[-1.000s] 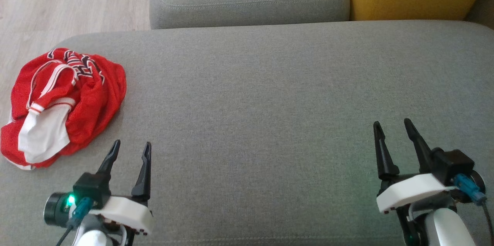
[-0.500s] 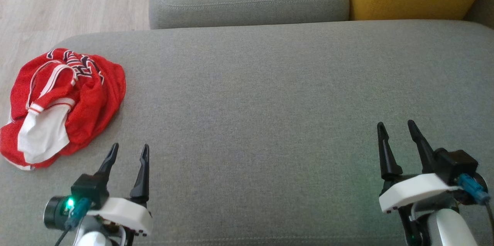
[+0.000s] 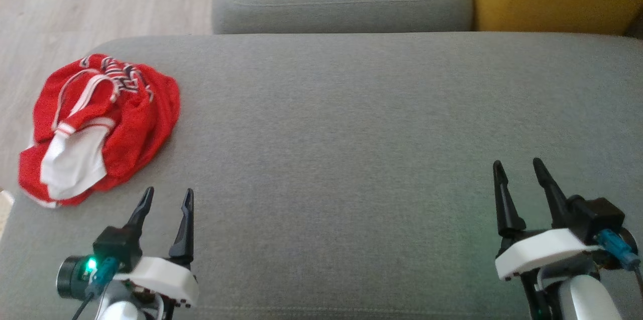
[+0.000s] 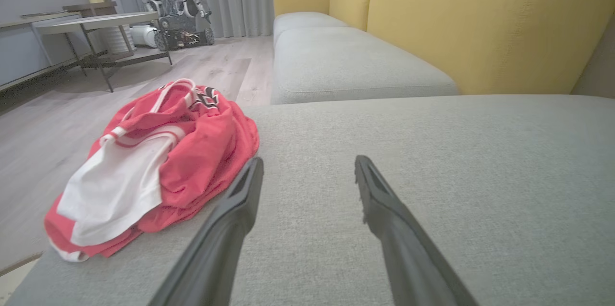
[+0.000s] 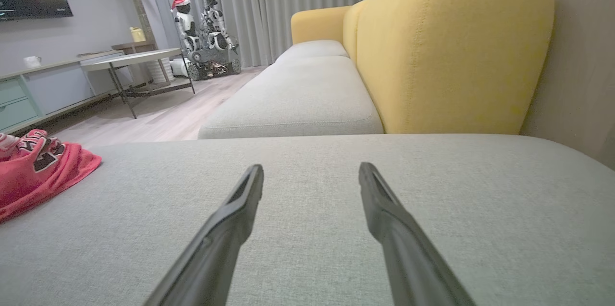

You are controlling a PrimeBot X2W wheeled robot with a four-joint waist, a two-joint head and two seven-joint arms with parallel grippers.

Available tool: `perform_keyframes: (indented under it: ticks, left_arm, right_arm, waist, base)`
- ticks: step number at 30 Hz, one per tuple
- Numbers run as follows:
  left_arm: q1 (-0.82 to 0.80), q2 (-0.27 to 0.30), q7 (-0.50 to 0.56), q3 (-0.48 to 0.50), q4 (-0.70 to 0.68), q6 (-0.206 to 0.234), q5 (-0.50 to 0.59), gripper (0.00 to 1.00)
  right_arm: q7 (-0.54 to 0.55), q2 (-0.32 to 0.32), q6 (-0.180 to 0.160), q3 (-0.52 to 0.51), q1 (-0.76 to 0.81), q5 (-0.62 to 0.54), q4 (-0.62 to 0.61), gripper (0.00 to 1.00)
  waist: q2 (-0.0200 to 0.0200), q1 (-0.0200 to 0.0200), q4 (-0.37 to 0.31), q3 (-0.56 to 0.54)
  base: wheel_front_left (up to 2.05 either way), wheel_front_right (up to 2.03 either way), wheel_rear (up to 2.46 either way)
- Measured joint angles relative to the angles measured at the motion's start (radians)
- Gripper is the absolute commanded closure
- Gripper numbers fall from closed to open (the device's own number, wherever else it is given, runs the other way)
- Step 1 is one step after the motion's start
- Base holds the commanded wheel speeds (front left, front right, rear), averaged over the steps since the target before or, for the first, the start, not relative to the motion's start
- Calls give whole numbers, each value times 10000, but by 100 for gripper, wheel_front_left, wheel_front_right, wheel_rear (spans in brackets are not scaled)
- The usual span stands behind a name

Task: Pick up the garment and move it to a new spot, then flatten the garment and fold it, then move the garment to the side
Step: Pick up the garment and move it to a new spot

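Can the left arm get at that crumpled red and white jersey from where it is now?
Probably yes: the left gripper is open, the crumpled red and white jersey lies just ahead to its left on the grey sofa cushion, and only bare fabric lies between them.

The garment (image 3: 140, 119) is a red jersey with white trim, bunched in a loose heap at the left end of the grey sofa cushion (image 3: 351, 134), close to its left edge. A white panel faces up on the heap's near side. Dark lettering, perhaps white-outlined, shows at the far side, too crumpled to read.
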Motion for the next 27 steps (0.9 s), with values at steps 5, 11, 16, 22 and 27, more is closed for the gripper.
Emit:
perform_keyframes:
  ticks: [5, 11, 16, 22, 27]
  left_arm:
    - [-13, 44, 0, 8, 8, 71, -71, 0]
    - [-22, 173, 2, 59, -75, 201, -79, 0]
    - [-25, 259, 4, 176, -136, 276, -173, 0]
    - [-19, 332, 4, 295, -203, 357, -272, 0]
    - [-13, 355, 4, 303, -247, 431, -320, 0]
  right_arm:
    - [119, 8, 0, 109, 152, 0, -217, 0]
    - [232, 12, 0, 349, 209, 0, -453, 0]
    - [307, 15, 0, 466, 257, 15, -556, 0]
    - [305, 23, 0, 627, 254, 15, -640, 0]
    - [305, 25, 0, 656, 254, 15, -652, 0]
  waist:
    - [0, 0, 597, -14]
    - [0, 0, 1602, -34]
    - [0, 0, 2334, -32]
    - [0, 0, 3220, 7]
    - [0, 0, 3577, 51]
  base:
    - [0, 0, 0]
    - [0, 0, 0]
    - [0, 0, 0]
    - [0, 0, 0]
    - [0, 0, 0]
